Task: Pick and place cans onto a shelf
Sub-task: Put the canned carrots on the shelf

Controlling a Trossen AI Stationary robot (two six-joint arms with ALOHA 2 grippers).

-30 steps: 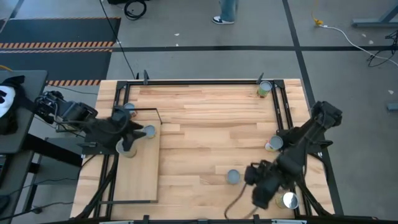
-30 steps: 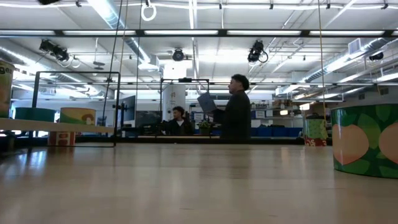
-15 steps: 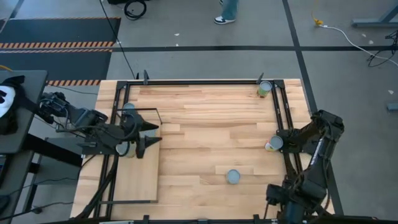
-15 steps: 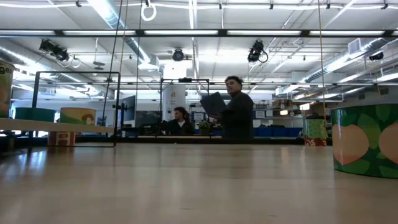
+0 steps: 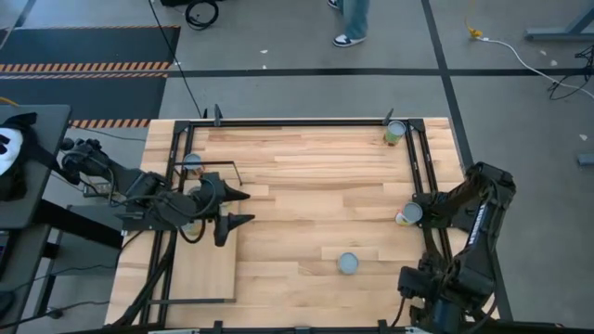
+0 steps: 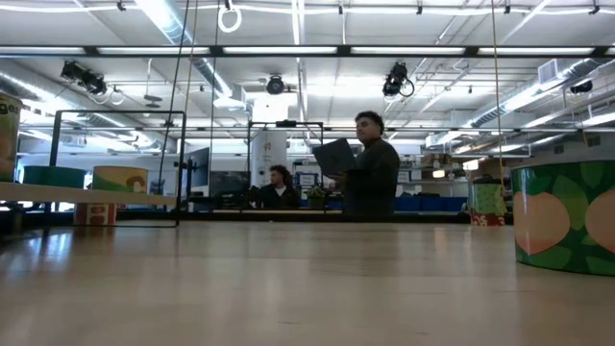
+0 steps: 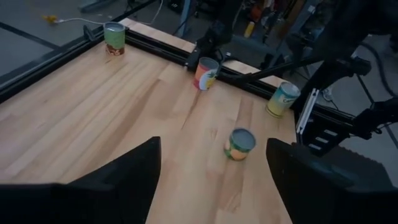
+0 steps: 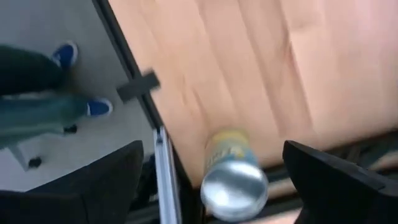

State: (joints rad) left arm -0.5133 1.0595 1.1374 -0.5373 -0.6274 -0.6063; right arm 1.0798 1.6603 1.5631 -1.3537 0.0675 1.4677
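Note:
My left gripper [image 5: 239,209] is open and empty at the right edge of the shelf [image 5: 200,264], a light-wood board on the table's left. One can [image 5: 192,162] stands at the shelf's far end. The low view shows several cans [image 6: 120,180] on the shelf. Three cans stand on the tabletop: far right [image 5: 396,131], right edge [image 5: 409,214] and near middle [image 5: 348,263]. My right gripper [image 8: 214,186] is open at the near right corner [image 5: 429,295]. A silvery-topped can [image 8: 233,177] stands beneath it, between the fingers and apart from them.
A black metal frame [image 5: 422,167] runs along the table's edges. The middle of the tabletop [image 5: 316,195] is bare wood. A green can [image 6: 567,216] stands close to the low camera on the right. People stand in the room beyond, one walking past the far edge [image 5: 351,19].
My left gripper has gone from over the cans on the shelf toward the table's right edge, to the shelf's right edge. My right arm has drawn back toward the near right corner and now covers the can that stood there.

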